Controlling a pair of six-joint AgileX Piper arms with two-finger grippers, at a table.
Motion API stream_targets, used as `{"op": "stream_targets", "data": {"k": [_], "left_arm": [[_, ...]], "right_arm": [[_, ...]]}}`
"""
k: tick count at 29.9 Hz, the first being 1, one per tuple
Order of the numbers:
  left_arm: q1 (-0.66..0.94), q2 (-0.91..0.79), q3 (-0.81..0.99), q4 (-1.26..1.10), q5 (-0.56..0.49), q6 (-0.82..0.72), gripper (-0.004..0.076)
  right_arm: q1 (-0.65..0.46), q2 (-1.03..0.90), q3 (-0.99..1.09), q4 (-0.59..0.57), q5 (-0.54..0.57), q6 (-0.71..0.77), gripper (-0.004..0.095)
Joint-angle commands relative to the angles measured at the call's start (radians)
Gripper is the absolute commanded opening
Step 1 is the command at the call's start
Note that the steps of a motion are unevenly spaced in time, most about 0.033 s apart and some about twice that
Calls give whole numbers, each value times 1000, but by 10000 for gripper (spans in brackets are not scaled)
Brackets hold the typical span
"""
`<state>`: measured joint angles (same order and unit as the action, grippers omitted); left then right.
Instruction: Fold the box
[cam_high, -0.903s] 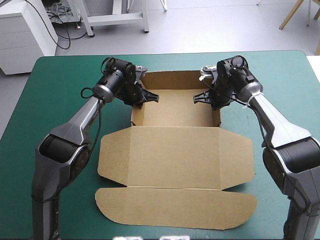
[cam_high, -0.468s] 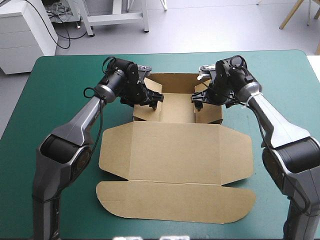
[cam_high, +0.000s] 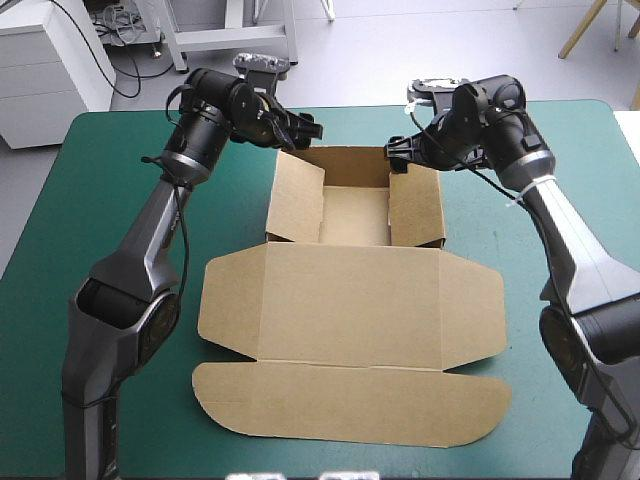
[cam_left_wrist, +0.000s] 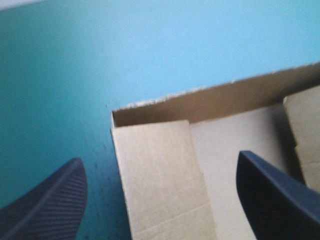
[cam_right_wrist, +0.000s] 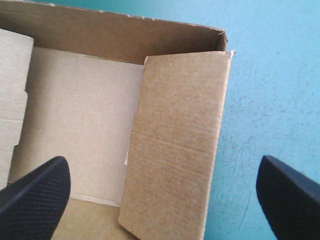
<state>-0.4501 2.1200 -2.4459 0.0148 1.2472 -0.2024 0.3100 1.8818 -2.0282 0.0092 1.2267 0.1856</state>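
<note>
Teal-green cover (cam_high: 110, 200) fills the tabletop, and I read it as a clock with twelve at the far edge. At about eleven the left gripper (cam_high: 300, 126) hangs in the air just over the far left corner of the box (cam_high: 350, 290). Its black fingers (cam_left_wrist: 50, 205) are spread wide and grip nothing. Seen along the wrist, one is over bare cover outside the corner and the other over the floor inside.

The box sits at the middle of the table. Its far half is an open tray. The back wall (cam_high: 345, 158) stands upright toward twelve. The left side panel (cam_high: 296, 200) at nine and the right side panel (cam_high: 415, 205) at three are both raised, each leaning a little inward over the pale floor. From the tray's near edge the lid (cam_high: 420, 310) lies flat toward six, with a short ear on either side. A long rounded tuck flap (cam_high: 350, 405) ends it at six.

At about one the right gripper (cam_high: 400, 148) hovers just over the far right corner, touching no board that I can see. Its fingers (cam_right_wrist: 35, 195) are likewise wide apart and empty. Along its wrist the right side panel lies between them, one finger over the tray floor, the other over bare cover beyond the wall.
</note>
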Motion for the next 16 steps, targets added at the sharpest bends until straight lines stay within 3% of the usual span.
{"op": "stream_targets", "data": {"k": [1,3,6,16], "left_arm": [[-1,-115,-109,20,48,2,483],[-1,-154,-120,40,48,40,330],[-1,-233,-116,55,48,114,9],[-5,-491,-109,99,48,166,-10]], "right_arm": [[-6,-118,-37,-16,-24,-15,928],[-6,-155,-35,-16,-24,-24,928],[-6,-220,-16,-26,-24,-40,926],[-6,-359,205,-130,-24,-45,925]]}}
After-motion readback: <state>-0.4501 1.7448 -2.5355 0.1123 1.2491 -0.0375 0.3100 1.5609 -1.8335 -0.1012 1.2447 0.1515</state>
